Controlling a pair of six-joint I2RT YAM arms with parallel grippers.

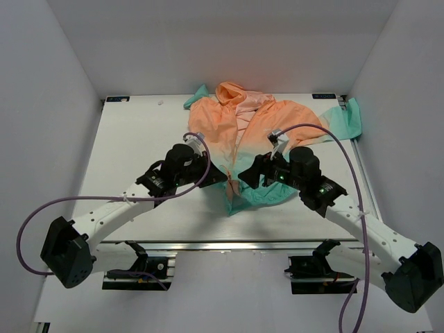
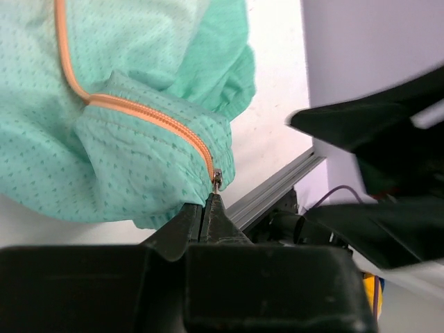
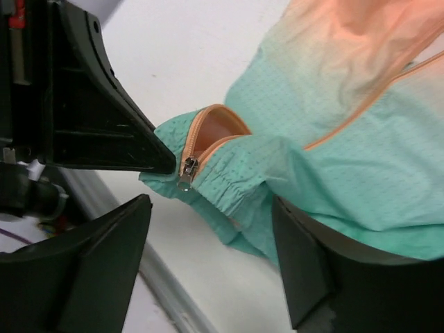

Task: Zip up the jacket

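The jacket point(image 1: 260, 135) lies on the table point(image 1: 132, 132), hood far, teal hem nearest the arms. Only the right wrist view shows the zipper gaping above the slider point(image 3: 187, 168). The left wrist view shows the hem close to the table's front edge. The left gripper point(image 2: 208, 206) is closed, its tips against the hem at the zipper's end. The right gripper point(image 3: 208, 205) straddles the hem, spread wide, holding nothing. Both arms angle inward, raised above the table.

The jacket point(image 1: 291, 118) is fading from peach-orange to teal, tiny darker dots speckling the teal; its zipper tape point(image 2: 149, 119) is running orange, the slider point(image 3: 186, 169) gleaming silver.
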